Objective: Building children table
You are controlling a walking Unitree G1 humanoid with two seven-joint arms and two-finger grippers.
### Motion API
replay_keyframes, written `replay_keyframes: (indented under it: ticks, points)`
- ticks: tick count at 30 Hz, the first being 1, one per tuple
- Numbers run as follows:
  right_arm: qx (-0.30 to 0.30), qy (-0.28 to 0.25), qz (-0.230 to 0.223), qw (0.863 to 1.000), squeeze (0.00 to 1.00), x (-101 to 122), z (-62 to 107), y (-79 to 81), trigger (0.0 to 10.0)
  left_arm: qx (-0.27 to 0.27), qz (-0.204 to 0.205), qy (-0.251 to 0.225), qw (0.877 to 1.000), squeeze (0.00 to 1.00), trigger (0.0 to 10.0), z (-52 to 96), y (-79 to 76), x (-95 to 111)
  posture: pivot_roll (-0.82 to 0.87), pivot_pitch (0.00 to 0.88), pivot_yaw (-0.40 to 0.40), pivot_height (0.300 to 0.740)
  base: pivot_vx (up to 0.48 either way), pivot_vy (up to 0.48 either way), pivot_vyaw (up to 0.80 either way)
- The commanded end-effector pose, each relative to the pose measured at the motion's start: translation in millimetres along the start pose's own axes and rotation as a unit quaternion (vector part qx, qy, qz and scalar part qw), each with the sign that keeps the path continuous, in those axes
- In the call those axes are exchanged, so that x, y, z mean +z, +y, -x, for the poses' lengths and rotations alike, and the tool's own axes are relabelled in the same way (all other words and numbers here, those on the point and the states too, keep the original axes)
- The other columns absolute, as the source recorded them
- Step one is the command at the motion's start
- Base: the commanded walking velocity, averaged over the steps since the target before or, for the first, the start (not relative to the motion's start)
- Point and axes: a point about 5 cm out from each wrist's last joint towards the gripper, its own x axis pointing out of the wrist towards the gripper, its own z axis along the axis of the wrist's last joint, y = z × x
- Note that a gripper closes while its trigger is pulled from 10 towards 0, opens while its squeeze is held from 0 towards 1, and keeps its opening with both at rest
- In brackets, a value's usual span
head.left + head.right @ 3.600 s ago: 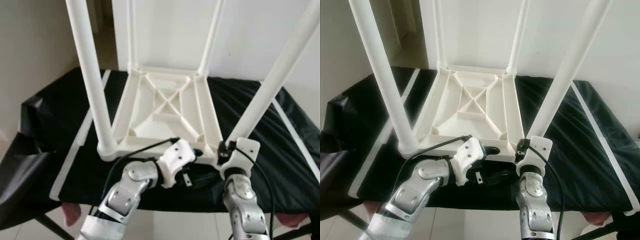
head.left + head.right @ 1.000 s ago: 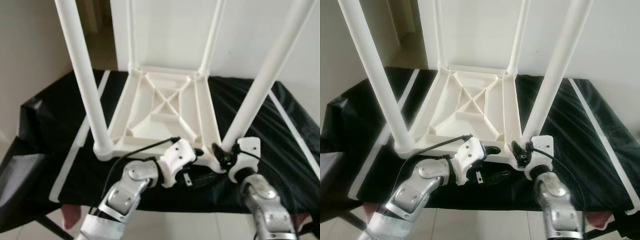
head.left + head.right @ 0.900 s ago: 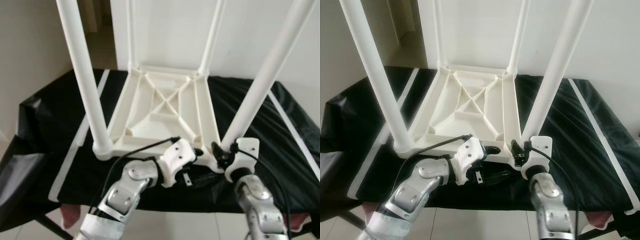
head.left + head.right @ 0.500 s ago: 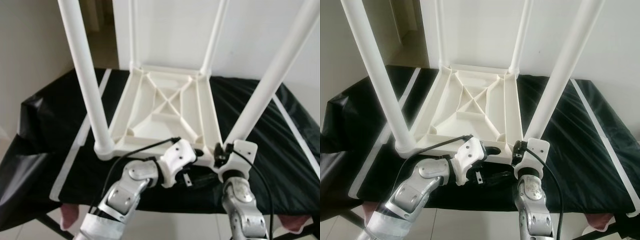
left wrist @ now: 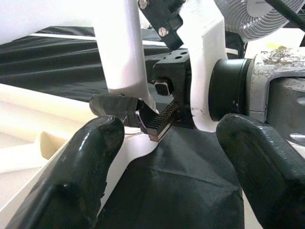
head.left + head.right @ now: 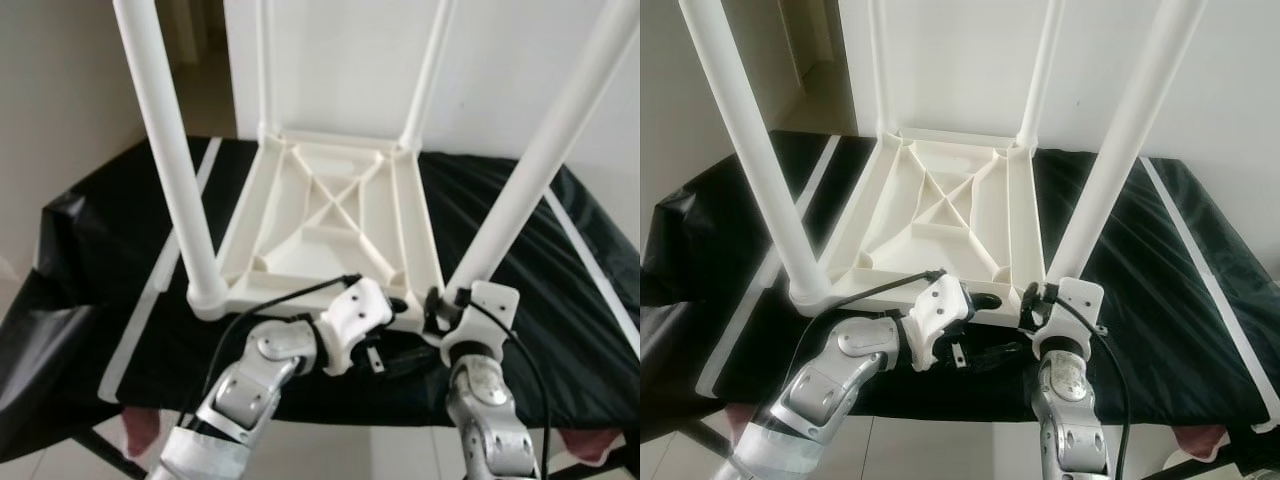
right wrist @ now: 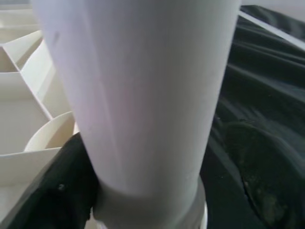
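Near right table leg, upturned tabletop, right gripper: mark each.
near right table leg [image 6: 530, 175], left eye view, mid shaft.
upturned tabletop [image 6: 335, 205], left eye view, centre of ribbed underside.
right gripper [image 6: 440, 305], left eye view, at the leg's base.

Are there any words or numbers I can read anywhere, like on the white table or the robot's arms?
None: no words, numbers or signs can be read.
The upturned white table and its legs are plain.
The black cover has only white stripes.
The fan has a small mark at its hub, too blurred to read.
The left gripper and right gripper carry no readable labels.
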Motion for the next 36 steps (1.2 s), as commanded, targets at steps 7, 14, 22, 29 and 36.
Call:
replay_keyframes:
  ticks: [7,14,22,29,36]
  points:
    - [0.09,-0.013,0.032,0.995,0.0,2.4,-5.2,-15.4,10.0,0.013,0.0,-0.004,1.0,0.0,10.0,-1.0,1.9,2.9,-0.04,0.0,-0.028,0.74,0.0,0.0,0.0]
    - [0.183,-0.025,0.078,0.98,0.0,13.3,-18.5,-23.4,10.0,0.009,-0.001,-0.006,1.0,0.0,10.0,-2.3,1.5,3.7,-0.04,0.0,-0.027,0.74,0.0,0.0,0.0]
    - [0.287,-0.002,0.127,0.95,0.0,9.9,-22.1,-22.0,10.0,0.012,-0.001,-0.007,1.0,0.0,10.0,-2.0,1.9,4.1,-0.04,0.0,-0.033,0.74,0.0,0.0,0.0]
    - [0.327,0.016,0.135,0.935,0.0,6.2,-23.2,-23.1,10.0,0.014,-0.001,-0.008,1.0,0.0,10.0,-1.8,2.2,4.5,-0.03,0.0,-0.037,0.74,0.0,0.0,0.0]
    - [0.341,0.014,0.141,0.929,0.0,6.7,-23.9,-25.8,1.1,0.015,-0.001,-0.007,1.0,0.0,10.0,-1.2,1.8,4.5,-0.03,0.0,-0.038,0.74,0.0,0.0,0.0]
